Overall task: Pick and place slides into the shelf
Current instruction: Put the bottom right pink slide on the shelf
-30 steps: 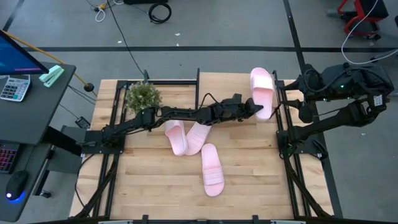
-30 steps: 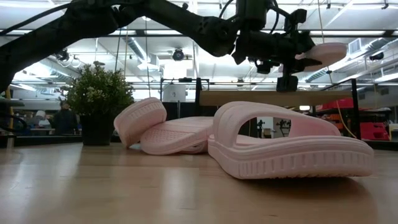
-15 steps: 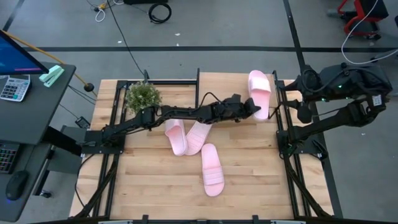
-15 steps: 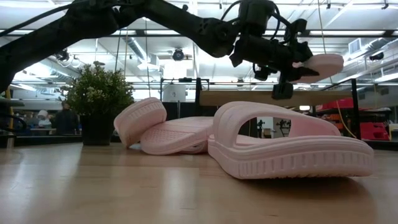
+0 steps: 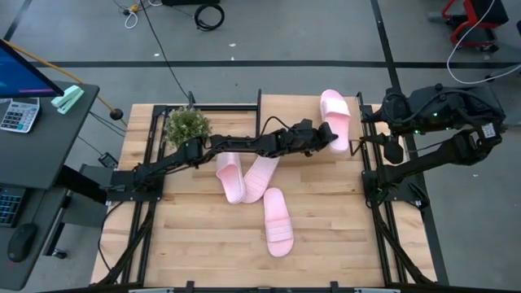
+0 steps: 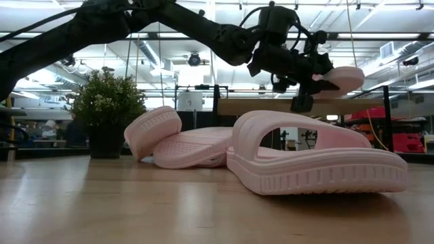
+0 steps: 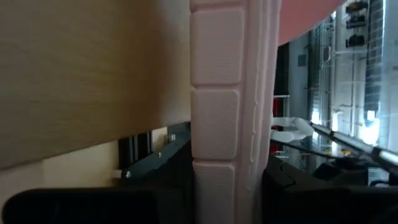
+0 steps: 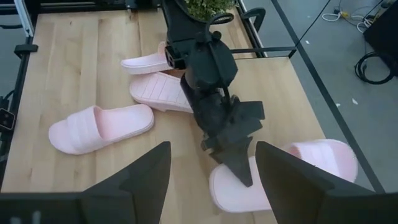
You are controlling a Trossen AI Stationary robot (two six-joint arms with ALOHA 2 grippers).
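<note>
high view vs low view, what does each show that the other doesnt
Only the high view shows the right gripper, open and waiting at the table's right edge, and the spread of the three slides on the table: two overlapping, one apart nearer the front.

Only the low view shows height: the held slide is up at the level of the shelf, well above the tabletop, and the room lies behind.

Both show the left gripper shut on that slide, and the potted plant.
</note>
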